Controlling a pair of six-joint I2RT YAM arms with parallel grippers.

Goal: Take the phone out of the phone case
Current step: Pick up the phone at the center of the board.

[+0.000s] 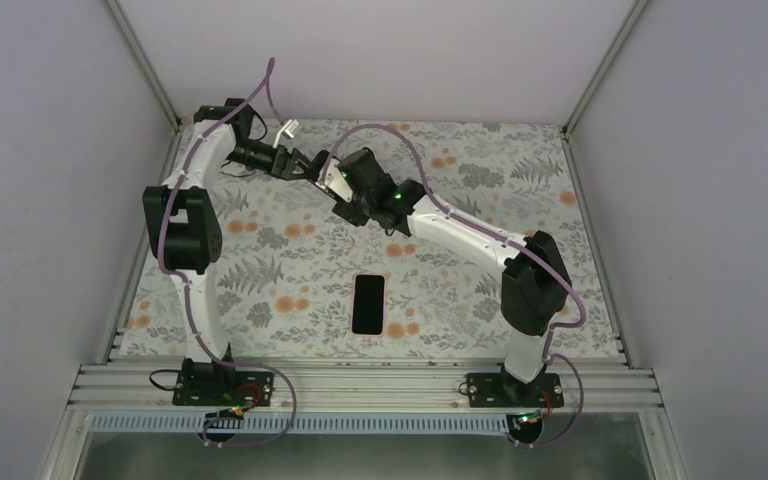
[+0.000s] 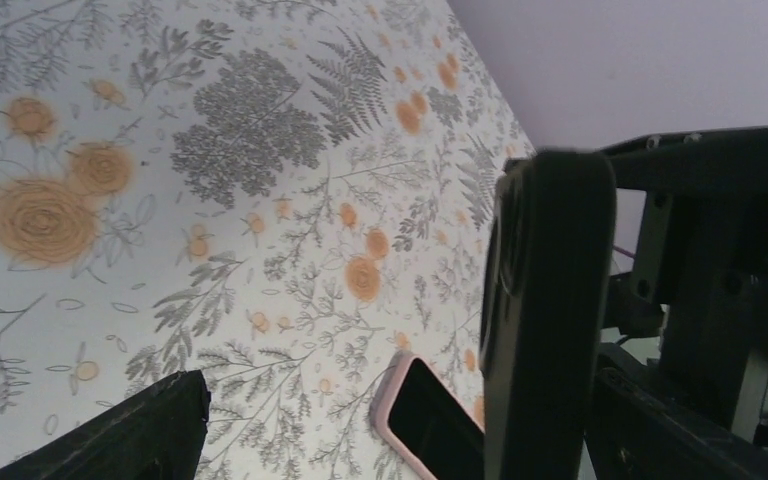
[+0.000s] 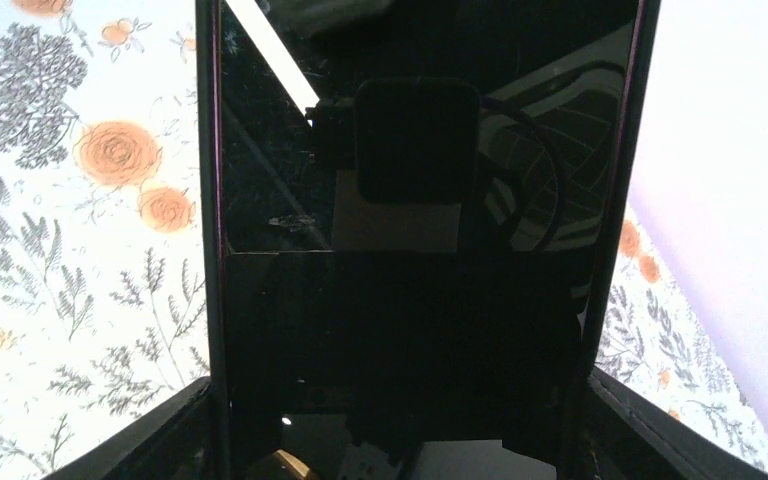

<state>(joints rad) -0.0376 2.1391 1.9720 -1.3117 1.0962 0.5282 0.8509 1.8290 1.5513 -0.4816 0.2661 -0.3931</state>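
A black phone in a dark case (image 3: 410, 200) stands upright between the fingers of my right gripper (image 3: 400, 400), which is shut on its edges, screen towards the camera. In the top view this happens above the back of the table, where my right gripper (image 1: 332, 185) meets my left gripper (image 1: 298, 163). In the left wrist view the same black cased phone (image 2: 545, 320) shows edge-on, close to the right finger. My left gripper (image 2: 400, 400) is open wide, its left finger (image 2: 150, 430) far from the phone.
A second phone in a pink case (image 2: 430, 415) lies flat, screen up, on the floral table cover (image 1: 260, 270), at the front middle in the top view (image 1: 368, 303). Grey walls and frame posts enclose the table on three sides.
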